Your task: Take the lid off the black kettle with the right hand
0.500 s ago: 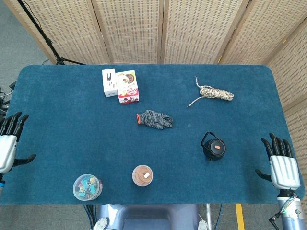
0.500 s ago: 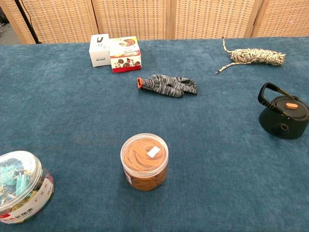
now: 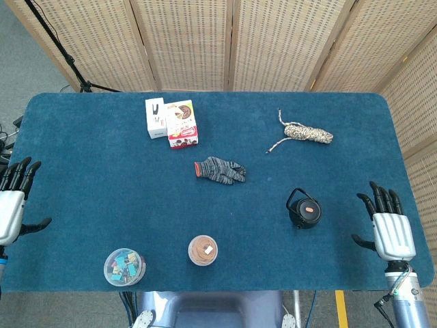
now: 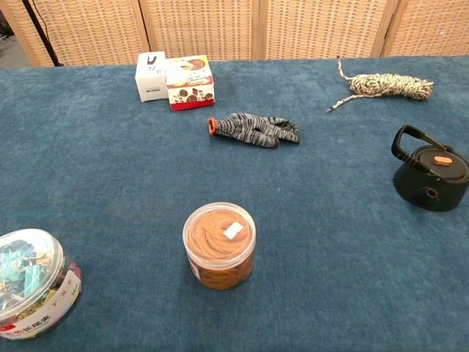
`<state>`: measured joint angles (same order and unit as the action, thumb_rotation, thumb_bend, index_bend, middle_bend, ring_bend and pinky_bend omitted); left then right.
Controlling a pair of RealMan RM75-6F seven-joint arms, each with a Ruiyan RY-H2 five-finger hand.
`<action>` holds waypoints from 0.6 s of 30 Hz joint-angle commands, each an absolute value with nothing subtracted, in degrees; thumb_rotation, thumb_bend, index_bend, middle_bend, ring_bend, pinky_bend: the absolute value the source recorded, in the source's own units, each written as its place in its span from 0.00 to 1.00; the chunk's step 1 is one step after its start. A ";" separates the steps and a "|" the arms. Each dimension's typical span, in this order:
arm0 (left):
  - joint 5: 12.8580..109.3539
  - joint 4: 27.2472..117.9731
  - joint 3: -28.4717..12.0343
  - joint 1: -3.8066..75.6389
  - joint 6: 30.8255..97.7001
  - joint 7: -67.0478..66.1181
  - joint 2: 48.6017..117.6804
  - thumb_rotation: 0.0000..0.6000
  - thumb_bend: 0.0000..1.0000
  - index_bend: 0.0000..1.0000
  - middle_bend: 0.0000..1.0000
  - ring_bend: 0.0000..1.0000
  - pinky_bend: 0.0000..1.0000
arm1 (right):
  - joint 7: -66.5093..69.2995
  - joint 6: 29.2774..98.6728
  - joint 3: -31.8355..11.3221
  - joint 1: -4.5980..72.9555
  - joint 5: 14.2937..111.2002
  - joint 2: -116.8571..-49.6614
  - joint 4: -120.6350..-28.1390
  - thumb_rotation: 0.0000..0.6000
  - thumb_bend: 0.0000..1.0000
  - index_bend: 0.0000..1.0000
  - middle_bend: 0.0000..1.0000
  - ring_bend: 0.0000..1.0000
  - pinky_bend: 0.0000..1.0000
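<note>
Your right hand (image 3: 391, 231) hovers with fingers spread and empty over the surface's (image 3: 95, 178) right edge, well apart from the black kettle (image 3: 303, 209). The kettle stands upright, its lid (image 4: 440, 161) on. Your left hand (image 3: 11, 205) is likewise spread at the left edge.

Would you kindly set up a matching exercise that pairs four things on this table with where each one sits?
Things:
1. black kettle
2. rope bundle
3. striped glove
4. tub of binder clips

Places:
A. near the middle of the table
B. front edge, toward the left hand
C. far side, beyond the kettle
D. closest to the right hand, lid still on

Pairs: 1-D, 2-C, 3-A, 4-B
</note>
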<state>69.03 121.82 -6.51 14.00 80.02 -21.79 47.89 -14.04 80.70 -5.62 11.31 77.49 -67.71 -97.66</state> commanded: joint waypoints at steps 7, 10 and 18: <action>68.54 121.65 -6.78 14.51 79.45 -21.76 47.90 1.00 0.00 0.00 0.00 0.00 0.00 | -19.32 71.31 -10.92 19.09 69.92 -69.27 -102.25 1.00 0.20 0.32 0.00 0.00 0.00; 68.16 121.45 -6.96 14.64 79.25 -21.45 47.74 1.00 0.00 0.00 0.00 0.00 0.00 | -20.89 69.45 -11.62 20.74 67.04 -70.73 -101.87 1.00 0.24 0.34 0.00 0.00 0.00; 67.27 120.49 -7.15 15.05 78.35 -20.67 47.65 1.00 0.00 0.00 0.00 0.00 0.00 | -23.98 68.62 -10.98 22.35 63.22 -74.47 -99.64 1.00 0.27 0.38 0.00 0.00 0.00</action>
